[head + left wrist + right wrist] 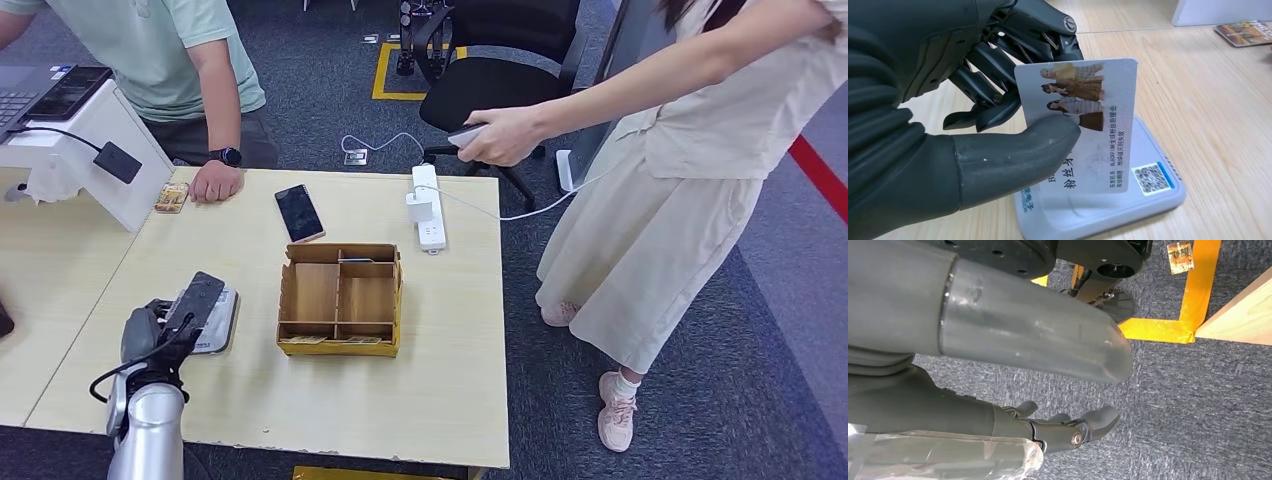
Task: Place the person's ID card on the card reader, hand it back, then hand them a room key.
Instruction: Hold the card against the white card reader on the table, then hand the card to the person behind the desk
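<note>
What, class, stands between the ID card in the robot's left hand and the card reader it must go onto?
Nothing visible does. The left hand pinches the ID card between thumb and fingers directly over the grey card reader. The reader's top surface is bare, and the card's lower edge sits at or just above it.

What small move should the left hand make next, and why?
Probably lower and flatten the ID card onto the card reader. The left hand pinches the card tilted just above the reader, so it does not seem to lie flat yet.
</note>
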